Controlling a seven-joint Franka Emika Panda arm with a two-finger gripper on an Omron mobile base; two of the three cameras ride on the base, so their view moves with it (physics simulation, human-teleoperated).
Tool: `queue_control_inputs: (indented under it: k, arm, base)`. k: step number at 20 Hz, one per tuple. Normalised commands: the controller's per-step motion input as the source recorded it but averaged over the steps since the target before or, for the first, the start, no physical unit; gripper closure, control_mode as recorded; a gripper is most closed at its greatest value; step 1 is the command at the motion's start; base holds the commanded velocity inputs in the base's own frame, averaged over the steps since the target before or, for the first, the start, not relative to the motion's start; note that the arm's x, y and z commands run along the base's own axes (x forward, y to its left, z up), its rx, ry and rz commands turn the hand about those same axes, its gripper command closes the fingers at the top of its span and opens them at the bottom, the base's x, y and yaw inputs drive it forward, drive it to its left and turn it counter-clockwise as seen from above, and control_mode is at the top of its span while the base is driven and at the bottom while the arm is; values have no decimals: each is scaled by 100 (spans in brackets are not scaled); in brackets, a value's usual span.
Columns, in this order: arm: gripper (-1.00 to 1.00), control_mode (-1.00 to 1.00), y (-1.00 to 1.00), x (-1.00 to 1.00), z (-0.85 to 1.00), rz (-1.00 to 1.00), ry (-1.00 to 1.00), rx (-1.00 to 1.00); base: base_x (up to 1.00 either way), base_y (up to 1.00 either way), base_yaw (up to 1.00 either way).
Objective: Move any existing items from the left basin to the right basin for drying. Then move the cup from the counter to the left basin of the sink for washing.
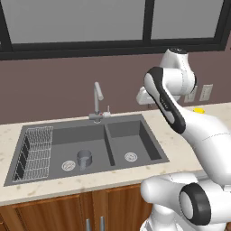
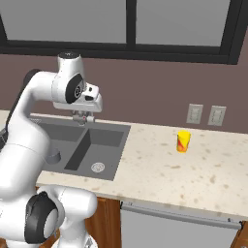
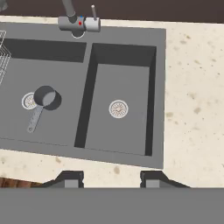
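The pot (image 3: 47, 98) stands upright in the left basin (image 3: 57, 124), just beside its drain (image 3: 29, 101), with the short handle pointing toward the front wall of this basin. The wire rack (image 1: 35, 152) lies at the far side of the pot, away from the divider. Across the divider, the right basin (image 3: 131, 83) holds nothing but its own drain. The gripper (image 3: 112, 179) hangs high above the sink (image 1: 149, 124), more over the right basin than over the pot, and its jaws are spread with nothing between them. The cup (image 2: 183, 141) waits on the worktop (image 2: 193, 169), well apart from the sink.

A risk, as I judge it — the pot is round and smooth, so a pinch placed off its middle could let it slip or tip. A descent too near the divider could also strike the wall.
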Motion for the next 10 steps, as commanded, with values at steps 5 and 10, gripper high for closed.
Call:
queue_control_inputs:
  k: [5, 10]
  arm:
    - [-100, -100, 7, -9, 0, 0, -1, 0]
    - [-100, -100, 49, -1, 0, -1, 0, -8]
  base:
    - [0, 0, 0]
    - [0, 0, 0]
